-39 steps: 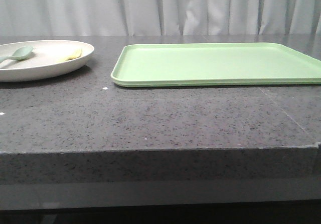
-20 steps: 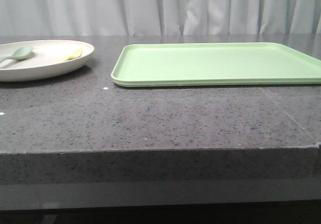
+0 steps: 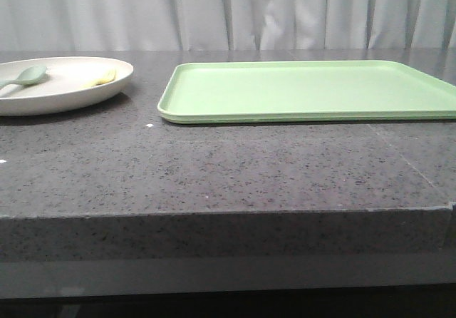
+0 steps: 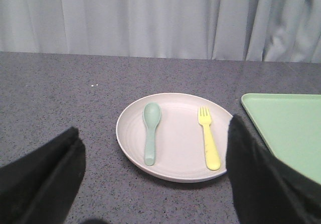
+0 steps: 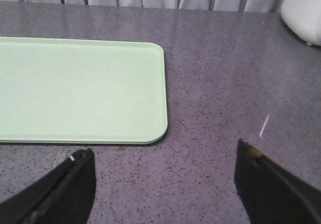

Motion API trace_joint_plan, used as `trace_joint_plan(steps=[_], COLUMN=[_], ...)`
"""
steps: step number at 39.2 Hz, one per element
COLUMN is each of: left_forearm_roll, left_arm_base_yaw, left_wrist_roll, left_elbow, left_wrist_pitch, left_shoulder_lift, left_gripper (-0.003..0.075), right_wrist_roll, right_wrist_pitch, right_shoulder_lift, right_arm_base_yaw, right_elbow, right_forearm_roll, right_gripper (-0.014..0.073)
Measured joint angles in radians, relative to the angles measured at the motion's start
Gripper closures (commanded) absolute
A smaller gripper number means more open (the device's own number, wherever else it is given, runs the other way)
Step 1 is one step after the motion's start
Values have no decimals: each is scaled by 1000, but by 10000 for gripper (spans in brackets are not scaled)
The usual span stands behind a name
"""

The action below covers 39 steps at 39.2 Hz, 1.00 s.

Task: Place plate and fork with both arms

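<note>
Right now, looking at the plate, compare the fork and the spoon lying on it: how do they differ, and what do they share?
The fork is yellow, while the spoon is pale grey-green. The fork ends in short tines, the spoon in a rounded bowl. The fork lies on the side of the plate nearer the green tray, the spoon on the far side. Both rest apart, roughly parallel, heads pointing toward the curtain.

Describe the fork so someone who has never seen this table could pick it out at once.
Start at the large light-green tray on the grey stone table; to its left sits a round cream plate. Two utensils lie side by side in the plate, apart from each other. The fork is the yellow one with short tines, on the side nearer the tray; the other is a pale grey-green spoon.
</note>
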Motion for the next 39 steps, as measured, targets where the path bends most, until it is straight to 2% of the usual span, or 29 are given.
trace_joint_plan(steps=[8, 15, 22, 28, 39], left_forearm_roll=[-15, 14, 108, 186, 177], left_arm_base_yaw=[0, 0, 0, 18, 134], left_wrist_roll=[0, 0, 0, 0, 2], left_elbow=[0, -58, -170, -254, -407], left_wrist_pitch=[-2, 78, 204, 251, 290], left_shoulder_lift=[0, 53, 204, 369, 666], left_gripper=[279, 278, 276, 276, 276], right_wrist_roll=[0, 0, 0, 0, 0], right_wrist_pitch=[0, 0, 0, 0, 0], right_shoulder_lift=[0, 0, 0, 0, 0], right_arm_base_yaw=[0, 0, 0, 0, 0], right_elbow=[0, 0, 0, 0, 0], right_forearm_roll=[0, 0, 0, 0, 0], right_gripper=[1, 1, 1, 1, 1])
